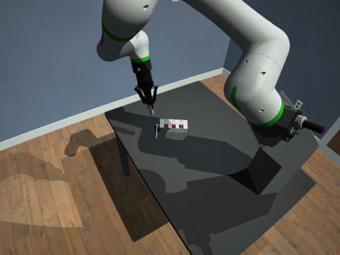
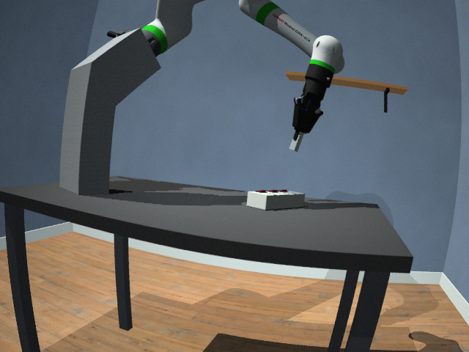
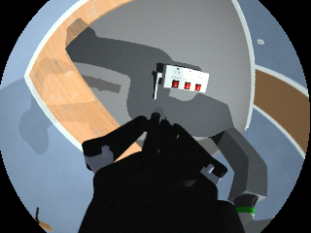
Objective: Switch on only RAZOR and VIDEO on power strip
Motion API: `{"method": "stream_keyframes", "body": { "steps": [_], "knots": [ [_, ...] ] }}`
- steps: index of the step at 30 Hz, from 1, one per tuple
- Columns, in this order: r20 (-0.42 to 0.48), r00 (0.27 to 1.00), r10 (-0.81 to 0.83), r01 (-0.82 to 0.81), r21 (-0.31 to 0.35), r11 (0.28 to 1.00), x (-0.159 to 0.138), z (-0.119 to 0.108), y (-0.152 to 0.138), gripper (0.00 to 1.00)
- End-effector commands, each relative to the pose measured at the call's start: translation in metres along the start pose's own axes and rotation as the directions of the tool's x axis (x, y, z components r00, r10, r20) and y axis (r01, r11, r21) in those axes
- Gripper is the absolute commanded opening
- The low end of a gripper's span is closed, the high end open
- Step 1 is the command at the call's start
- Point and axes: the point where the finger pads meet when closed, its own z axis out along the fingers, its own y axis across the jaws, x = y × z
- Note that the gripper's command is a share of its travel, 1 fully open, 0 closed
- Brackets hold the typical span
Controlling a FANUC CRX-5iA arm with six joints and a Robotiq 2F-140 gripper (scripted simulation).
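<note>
The gripper (image 2: 296, 144), fingers pinched together on nothing, hangs high above the white power strip (image 1: 173, 126), which lies switches-up near the far edge of the dark worktop (image 1: 208, 164). The boxy strip looks rigid and light, likely to skid when pressed; its three red rockers (image 1: 173, 126) suit fingertip pokes. Labels are unreadable.

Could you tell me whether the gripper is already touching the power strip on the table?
No, in the exterior view the shut gripper hangs well above the power strip, with open wall visible between them.
</note>
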Motion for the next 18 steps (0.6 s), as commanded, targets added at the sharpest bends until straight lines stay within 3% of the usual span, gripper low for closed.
{"method": "stream_keyframes", "body": {
  "steps": [1,2,4,6,7,9,12,18],
  "knots": [
    [0.028,0.999,-0.030,0.029,0.027,0.999,0.002,0.019,0.023,0.00],
    [0.028,0.999,-0.030,0.029,0.027,0.999,0.002,0.019,0.023,0.00],
    [0.055,0.997,-0.060,0.057,0.066,0.996,0.000,0.051,0.070,0.00],
    [0.055,0.997,-0.060,0.057,0.066,0.996,0.000,0.051,0.070,0.00],
    [0.060,0.996,-0.071,0.066,0.084,0.994,-0.003,0.063,0.091,0.00],
    [0.060,0.996,-0.071,0.066,0.084,0.994,-0.003,0.063,0.091,0.00],
    [0.062,0.995,-0.084,0.077,0.111,0.991,-0.008,0.081,0.122,0.00],
    [0.058,0.994,-0.092,0.084,0.130,0.988,-0.013,0.093,0.145,0.00]
  ]
}}
